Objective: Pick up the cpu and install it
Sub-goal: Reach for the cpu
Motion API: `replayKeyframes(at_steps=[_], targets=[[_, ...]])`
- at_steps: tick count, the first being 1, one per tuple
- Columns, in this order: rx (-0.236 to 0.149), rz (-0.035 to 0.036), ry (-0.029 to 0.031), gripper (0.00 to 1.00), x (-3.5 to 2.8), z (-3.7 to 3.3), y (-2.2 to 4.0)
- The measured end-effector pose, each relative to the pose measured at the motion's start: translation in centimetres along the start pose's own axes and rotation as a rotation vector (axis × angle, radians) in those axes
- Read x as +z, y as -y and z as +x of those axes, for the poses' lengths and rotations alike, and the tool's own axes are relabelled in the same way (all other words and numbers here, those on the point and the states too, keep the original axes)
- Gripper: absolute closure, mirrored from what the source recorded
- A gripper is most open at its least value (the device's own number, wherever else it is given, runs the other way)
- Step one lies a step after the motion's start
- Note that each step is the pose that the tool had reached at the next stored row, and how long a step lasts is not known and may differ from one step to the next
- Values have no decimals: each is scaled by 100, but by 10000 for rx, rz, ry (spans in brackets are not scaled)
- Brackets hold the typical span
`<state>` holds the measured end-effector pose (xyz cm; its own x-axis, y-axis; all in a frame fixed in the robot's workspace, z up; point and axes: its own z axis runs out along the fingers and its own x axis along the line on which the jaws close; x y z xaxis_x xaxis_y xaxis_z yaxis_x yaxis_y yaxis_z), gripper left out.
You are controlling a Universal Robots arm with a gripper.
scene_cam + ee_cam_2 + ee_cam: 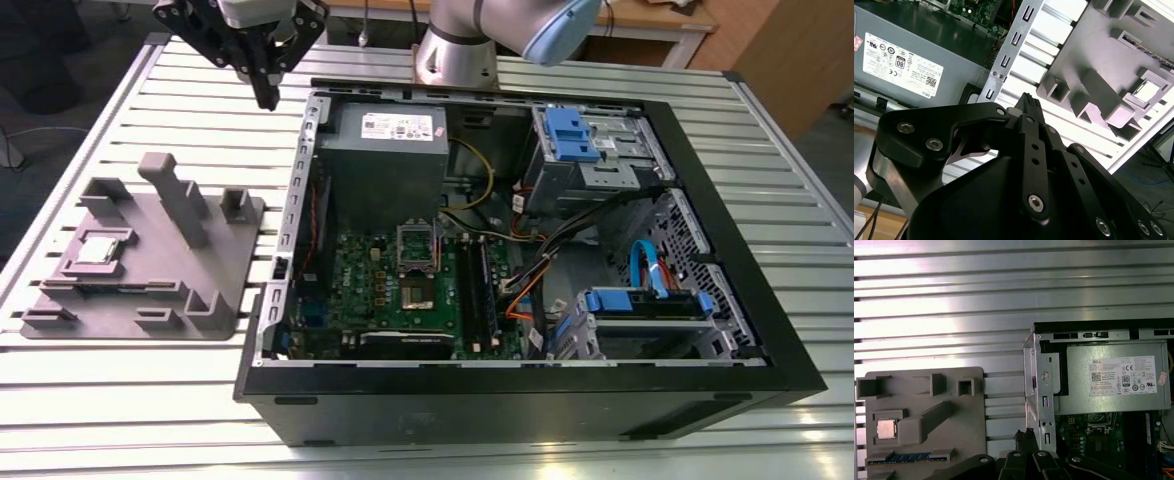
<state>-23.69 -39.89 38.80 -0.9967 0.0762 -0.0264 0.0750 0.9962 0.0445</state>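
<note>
Slatted counter (134, 400) is carrying a grey tray (224, 295) with the cpu (96, 250) lying flat in a recess, while the gripper (267, 95) is hovering well apart from that tray, jaws pressed together on nothing, so the pick-up approach is calling for spread jaws over the chip.

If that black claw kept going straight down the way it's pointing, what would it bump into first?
Most likely the slatted metal table, in the strip between the grey tray and the computer case. The gripper hangs close to the case wall, so depth leaves some doubt.
</note>
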Motion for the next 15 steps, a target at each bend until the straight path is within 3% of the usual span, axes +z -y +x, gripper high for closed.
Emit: replayKeyframes(at_steps=[9, 15], targets=[[2, 0, 0, 89, 0, 14, 1], [0, 0, 13, 89, 8, 137, 9]])
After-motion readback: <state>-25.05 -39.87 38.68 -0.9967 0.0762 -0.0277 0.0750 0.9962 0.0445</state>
